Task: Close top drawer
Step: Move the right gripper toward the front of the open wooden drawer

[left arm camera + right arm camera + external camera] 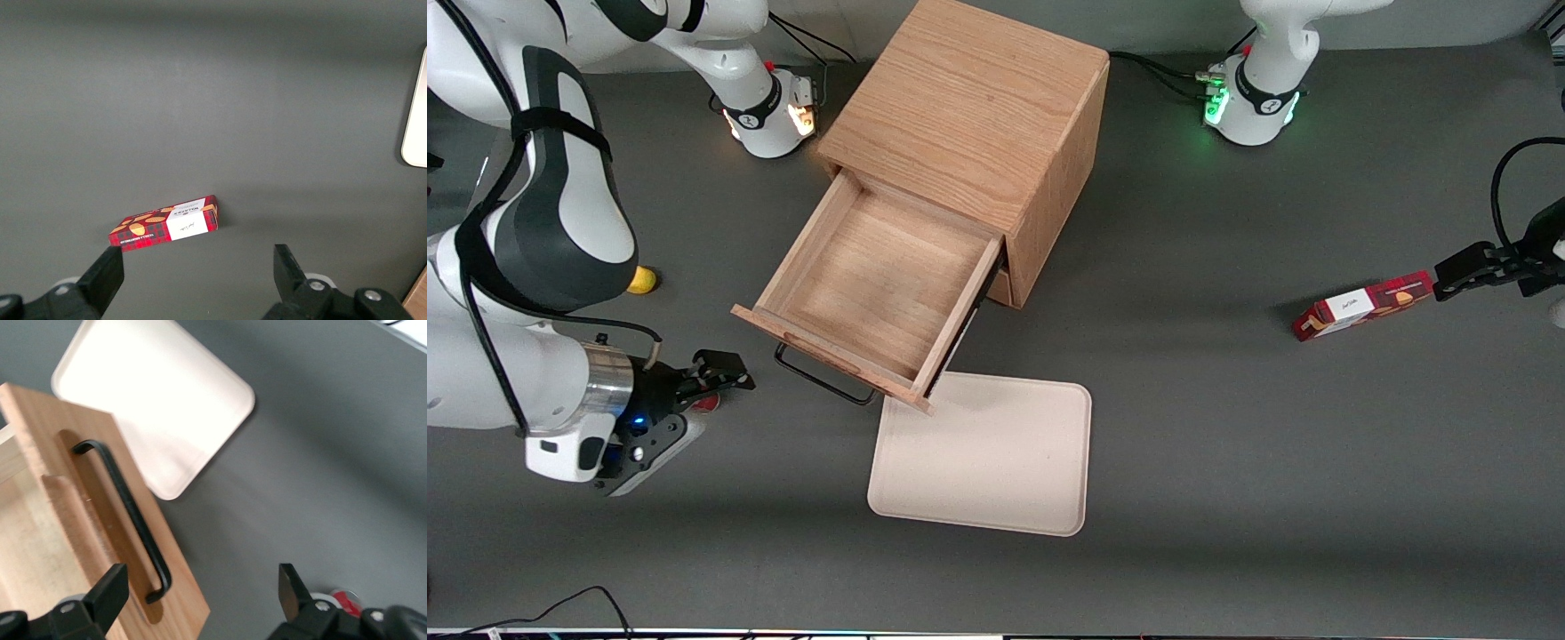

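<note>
The top drawer [871, 284] of the light oak cabinet [969, 107] is pulled far out, its shallow wooden tray bare inside. Its thin black wire handle [823, 378] sticks out from the drawer front, toward the front camera. My right gripper [725, 373] is open and empty, high over the table beside the drawer front's corner, toward the working arm's end. In the right wrist view the drawer front [100, 520] and the handle [127, 517] lie just ahead of my gripper [200, 597], one finger [110, 590] over the wood. The lower drawer is hidden.
A cream tray [983, 458] lies flat on the grey table just nearer the camera than the drawer; it also shows in the right wrist view [153, 393]. A small yellow object [643, 281] and a red one [707, 404] sit near my arm. A red box [1360, 307] lies toward the parked arm's end.
</note>
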### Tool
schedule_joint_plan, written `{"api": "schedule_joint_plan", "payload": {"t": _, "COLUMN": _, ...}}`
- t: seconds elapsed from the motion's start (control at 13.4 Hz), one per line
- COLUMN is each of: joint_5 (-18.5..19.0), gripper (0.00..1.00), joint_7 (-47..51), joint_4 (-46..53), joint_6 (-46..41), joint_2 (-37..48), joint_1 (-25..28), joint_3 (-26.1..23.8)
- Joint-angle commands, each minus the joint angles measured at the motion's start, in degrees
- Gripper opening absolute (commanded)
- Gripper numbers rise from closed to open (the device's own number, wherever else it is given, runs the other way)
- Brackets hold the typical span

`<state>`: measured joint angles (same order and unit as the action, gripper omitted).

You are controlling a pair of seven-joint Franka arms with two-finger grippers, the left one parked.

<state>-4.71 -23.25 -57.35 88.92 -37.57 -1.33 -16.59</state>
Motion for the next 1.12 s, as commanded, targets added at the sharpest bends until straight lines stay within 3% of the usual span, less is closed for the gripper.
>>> {"api": "schedule_joint_plan", "payload": {"t": 0.0, "joint_5": -1.7, "gripper": 1.00, "joint_7": -4.4, "joint_4": 2.9, "joint_6": -1.4, "joint_2": -3.5, "joint_1": -0.1, "joint_3": -1.7}}
{"api": "schedule_joint_plan", "payload": {"t": 0.3, "joint_5": -1.8, "gripper": 1.00, "joint_7": -5.3, "joint_4": 2.4, "joint_6": -1.8, "joint_2": -6.9, "joint_1": 0.1, "joint_3": -4.1}}
{"api": "schedule_joint_plan", "payload": {"t": 1.05, "joint_5": -1.4, "gripper": 1.00, "joint_7": -6.5, "joint_4": 0.4, "joint_6": -2.9, "joint_2": -9.5, "joint_1": 1.4, "joint_3": -4.3}}
